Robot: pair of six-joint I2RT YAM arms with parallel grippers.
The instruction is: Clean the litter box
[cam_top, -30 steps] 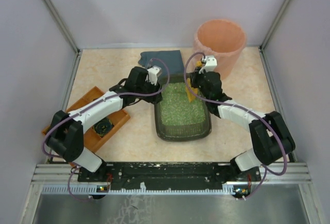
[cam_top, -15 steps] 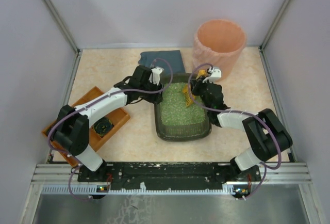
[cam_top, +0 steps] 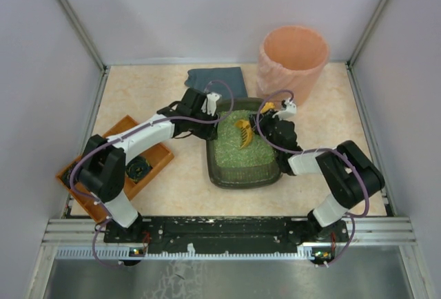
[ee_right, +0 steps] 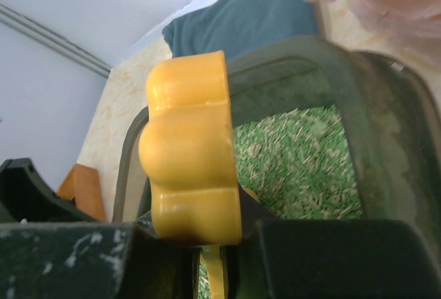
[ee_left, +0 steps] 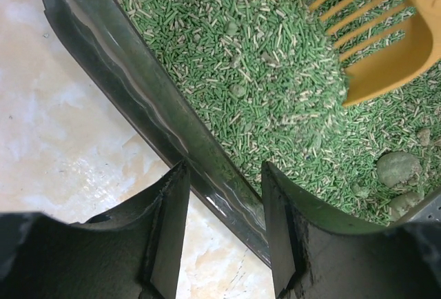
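The litter box (cam_top: 244,180) is a dark tray of green pellets in the middle of the table. My left gripper (cam_top: 215,121) stands open astride its left rim (ee_left: 138,85). One finger (ee_left: 169,202) is outside over the table and the other finger (ee_left: 279,202) is inside, with a gap still showing beside the rim. My right gripper (cam_top: 265,128) is shut on the handle (ee_right: 189,147) of a yellow slotted scoop (cam_top: 242,133). The scoop's head (ee_left: 386,44) lies in the litter near the middle, partly buried in pellets. Greenish clumps (ee_left: 398,168) lie in the litter nearby.
A tall peach bin (cam_top: 293,54) stands just behind the right arm. A folded blue-grey cloth (cam_top: 215,77) lies behind the box. An orange wooden tray (cam_top: 117,161) holding a dark round item sits at the left, under the left arm.
The right arm has tipped the scoop down and swept it leftward into the litter. The left gripper has come down slightly over the left rim, its jaws narrowing.
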